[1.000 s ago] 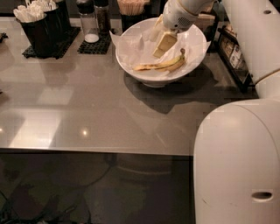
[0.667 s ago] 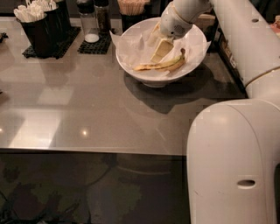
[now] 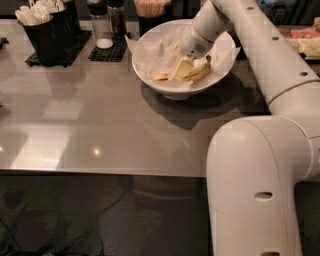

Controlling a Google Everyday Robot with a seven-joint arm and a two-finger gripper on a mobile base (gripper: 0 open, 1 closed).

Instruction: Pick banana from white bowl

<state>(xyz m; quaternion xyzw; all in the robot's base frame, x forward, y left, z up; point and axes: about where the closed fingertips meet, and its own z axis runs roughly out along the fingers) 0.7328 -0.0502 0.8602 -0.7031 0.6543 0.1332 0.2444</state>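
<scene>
The white bowl (image 3: 172,89), lined with crumpled white paper, stands at the back middle of the grey table (image 3: 75,115). The banana (image 3: 201,72), yellow with brown spots, lies in the bowl's front part. Its middle is hidden behind my gripper; its left end (image 3: 160,77) and right part show. My gripper (image 3: 181,69) reaches down from the upper right into the bowl and is still moving down at the banana's middle.
A black holder with white packets (image 3: 42,30) stands at the back left. Shakers (image 3: 102,25) on a black mat and a cup of wooden sticks (image 3: 150,9) stand behind the bowl. My arm's bulky lower link (image 3: 260,190) fills the lower right. The table's front edge runs low across the view.
The gripper has come down lower into the bowl and is still moving down, open, at the banana's middle. The arm has swung a little. The banana and the bowl have not moved.
</scene>
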